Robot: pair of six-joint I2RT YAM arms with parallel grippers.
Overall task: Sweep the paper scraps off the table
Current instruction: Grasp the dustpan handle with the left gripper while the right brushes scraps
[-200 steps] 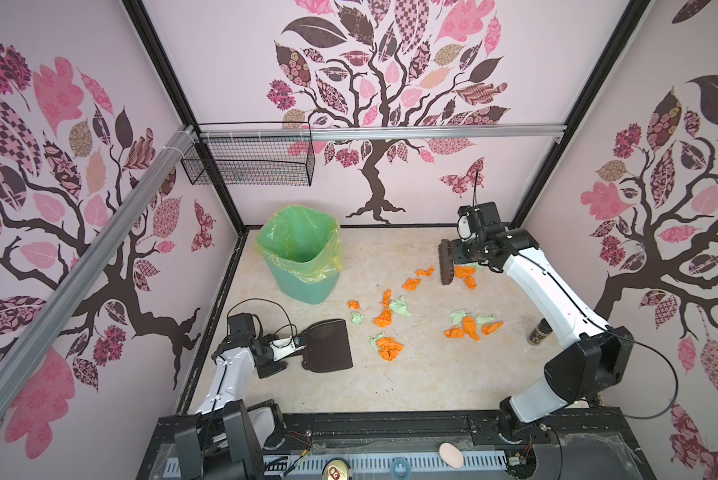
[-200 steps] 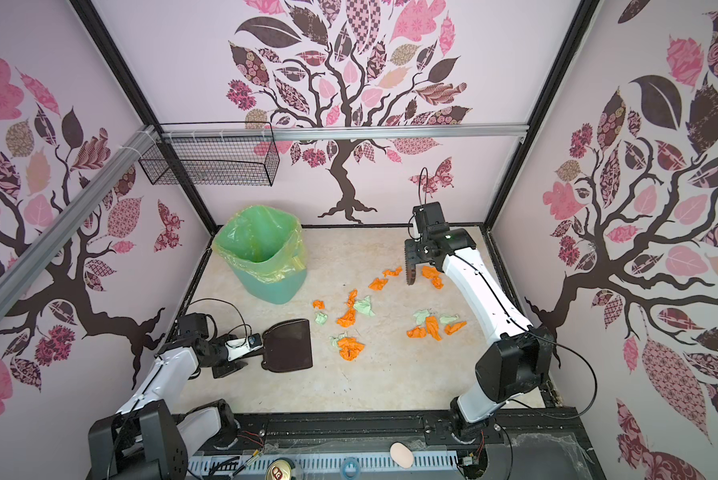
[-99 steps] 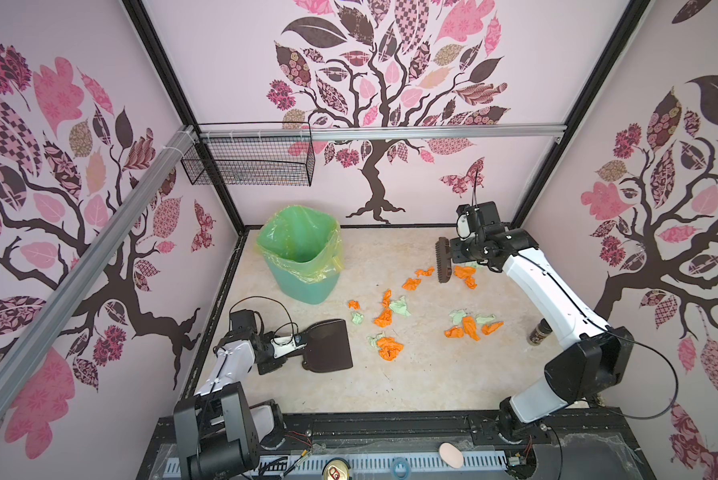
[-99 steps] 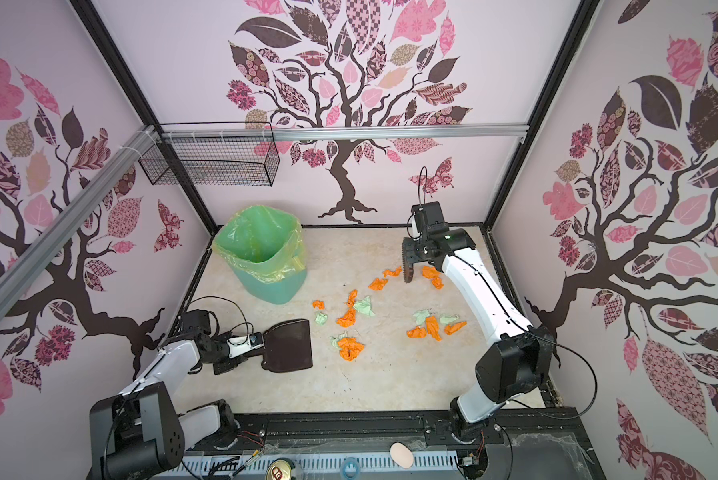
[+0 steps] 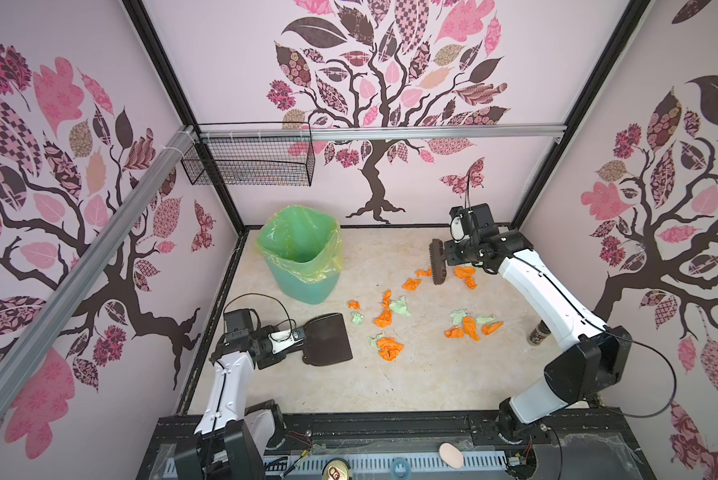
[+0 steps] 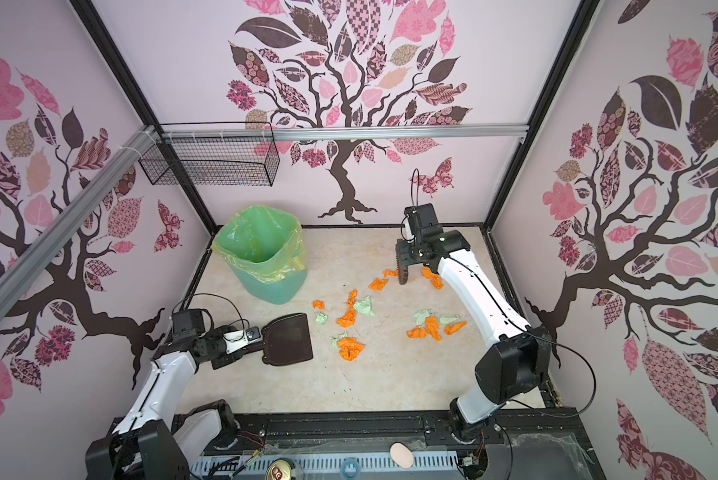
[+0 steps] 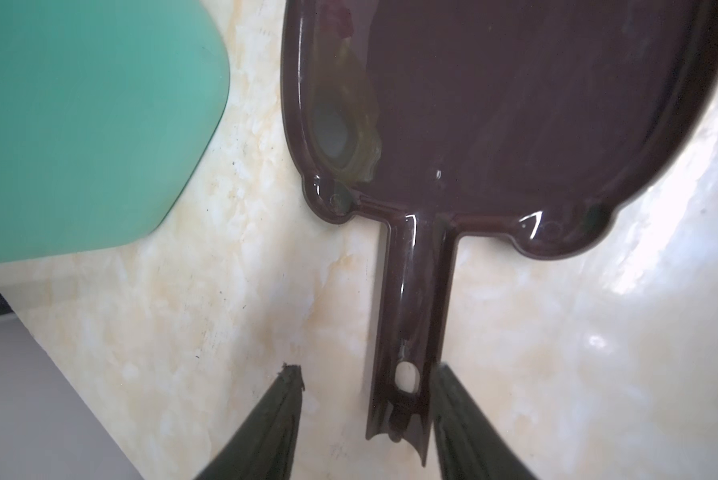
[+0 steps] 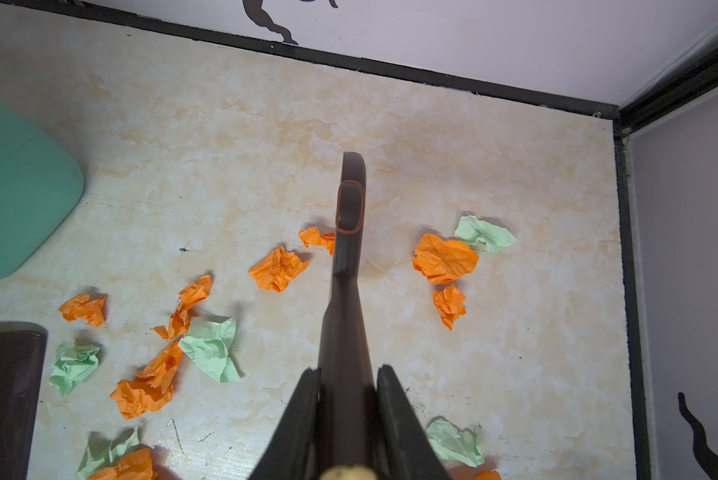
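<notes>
**Left tool** [image 7: 367, 370]: the jaws are parted astride the handle of the dark brown dustpan [image 5: 328, 338], which lies flat on the worktop [image 5: 411, 386]. 1 finger is seen against the handle and the other stands clear of it.

**Right tool** [image 8: 347, 371]: it is closed tight on the handle of the brush [image 5: 437, 262], whose head is held between orange wads near the far edge.

The paper scraps [image 5: 388, 347], orange and pale green, are scattered over the worktop between dustpan and brush, near the green bin [image 5: 303, 266].
</notes>
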